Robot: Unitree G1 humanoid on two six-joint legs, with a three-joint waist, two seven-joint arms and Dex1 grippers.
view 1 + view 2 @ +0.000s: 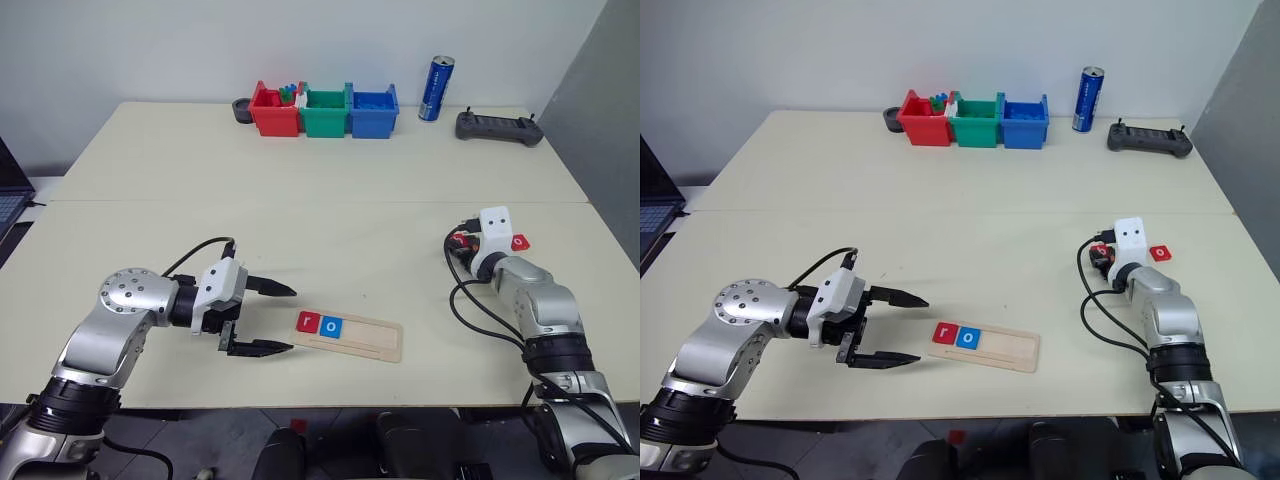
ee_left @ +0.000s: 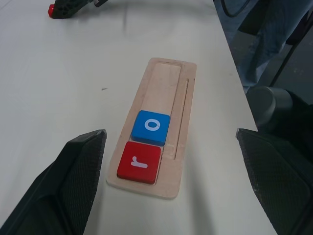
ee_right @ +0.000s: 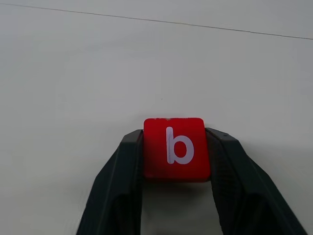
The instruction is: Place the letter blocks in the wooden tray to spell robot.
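Step in hand, as judged: b block is being picked for the third slot of the wooden tray.

Tray is lying at the near counter edge, around 6 o'clock of the scene. Red r block and blue o block are seated touching at its left end; the rest of the groove is bare.

Left gripper is held just beside the tray's left end, roughly 9 o'clock from it. Fingers are spread wide, nothing held, pointing right along the tray, tilted slightly down. Forearm is hovering low over the counter.

Right gripper is pinching the red b block at about 3 o'clock, well apart from the tray. One finger is pressed on each side edge, letter face up. Arm is extended forward, gripper angled slightly down. Whether the block has left the counter cannot be told.

To do it well:
- grip to be confirmed firm before lifting; the tile is thin
- block to be kept flat, b upright as read with r and o
- to be set down touching the blue o block, inside the groove
- left gripper to be kept clear of the approach path

A further red tile is lying just beyond the right wrist, toward 2 o'clock; its letter appears to be an o.
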